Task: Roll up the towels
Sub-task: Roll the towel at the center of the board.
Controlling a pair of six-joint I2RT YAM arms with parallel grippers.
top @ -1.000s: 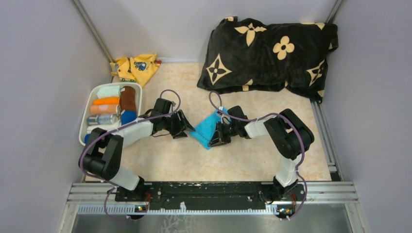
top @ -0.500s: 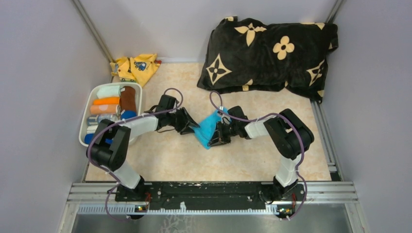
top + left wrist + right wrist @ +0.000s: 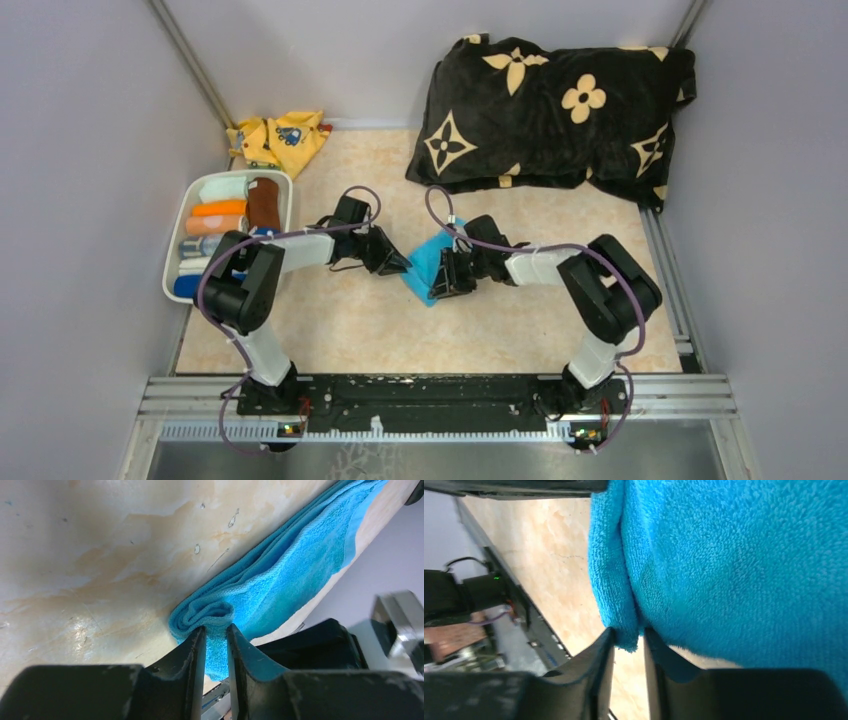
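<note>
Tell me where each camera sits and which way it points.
Top external: above and behind the bases, looking down on the table; both arms show.
Left wrist: on the left gripper, facing along the table at the blue towel; its closed jaws show.
Right wrist: on the right gripper, close on the towel; its closed jaws show.
Shared: all three see the towel, pinched by both grippers.

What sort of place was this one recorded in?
Probably an enclosed lab test cell, not a home: plain grey walls, aluminium frame rails, and staged props, a black pillow and a bin of rolled towels.
</note>
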